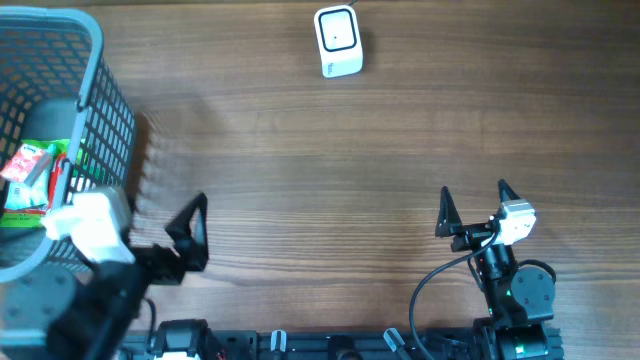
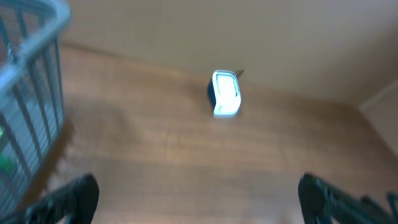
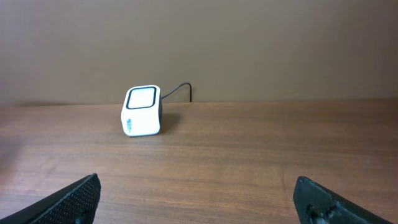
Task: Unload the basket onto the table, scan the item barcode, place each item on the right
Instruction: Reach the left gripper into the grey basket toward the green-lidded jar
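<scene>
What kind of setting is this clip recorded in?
Probably a mock shop checkout set up on a table: a small white barcode scanner stands on the wooden tabletop, and a grey plastic basket on the left holds packaged items. A plain wall stands behind.

Soft, even light fills the overhead view. The wooden table (image 1: 320, 150) shows no hard glare, and the white scanner (image 1: 337, 40) at upper centre is bright, nearly washed out. The basket (image 1: 110, 110) at the left throws a faint streaked shadow to its right.

The left wrist view is blurred throughout, perhaps from motion: the basket's bars smear at the left edge and the scanner looks soft.

The right wrist view is dimmer, warm and sharp at mid-frame, with a soft shadow right of the scanner. The right gripper's fingers (image 3: 74, 199) in the lower corners are dark and out of focus.
</scene>
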